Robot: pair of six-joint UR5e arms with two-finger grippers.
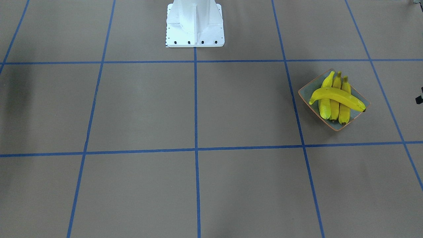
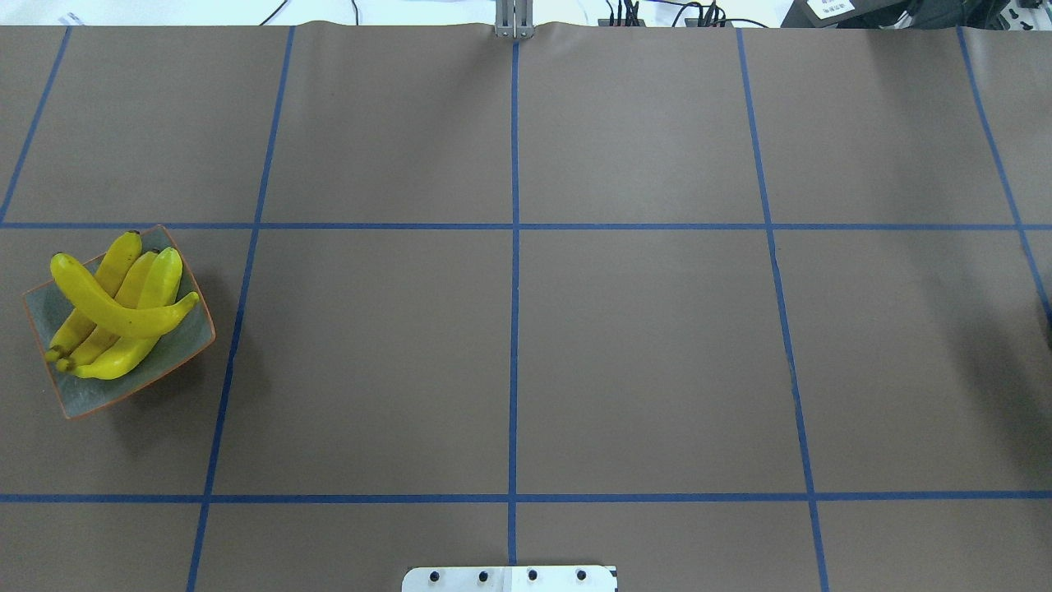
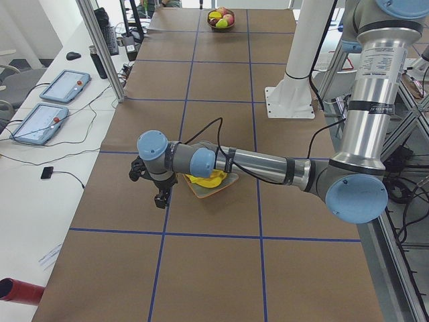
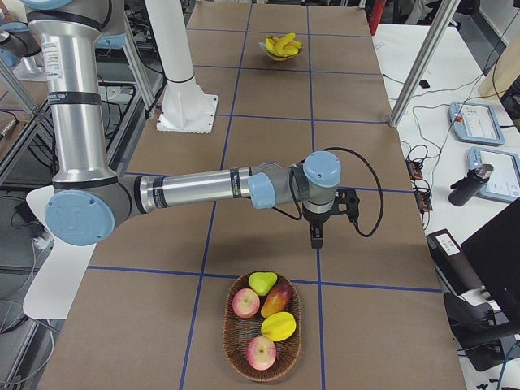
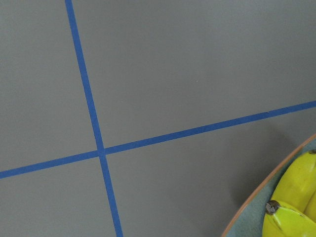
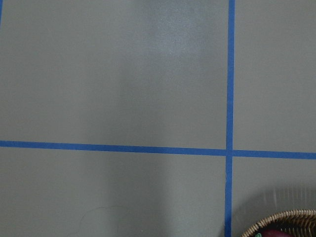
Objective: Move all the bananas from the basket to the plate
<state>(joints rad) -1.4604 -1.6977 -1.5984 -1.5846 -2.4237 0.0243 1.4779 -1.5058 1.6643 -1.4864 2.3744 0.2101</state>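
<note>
Location of the task items: the four bright yellow curved bananas lie on the small speckled grey-green plate with the orange-brown rim. The plate sits near the end of the brown paper-covered table with blue tape grid on the robot's left. Three bananas lie side by side, with their long axes running diagonally to the table edges. The fourth rests across the top of them.

The woven wicker basket stands near the opposite end of the table. It holds assorted red, yellow and green fruit, and no banana is visible in it.

The left gripper hangs just beside the plate, on the side toward the table's left short end. From its fingers the bananas therefore lie toward the robot's right. The right gripper hangs near the basket, well apart from the plate, so the left arm is the nearer one.

Finger state: each gripper shows clearly only in a side view, and both pairs are spread open. Neither appears to carry anything.

Assessment: the transfer looks complete.
</note>
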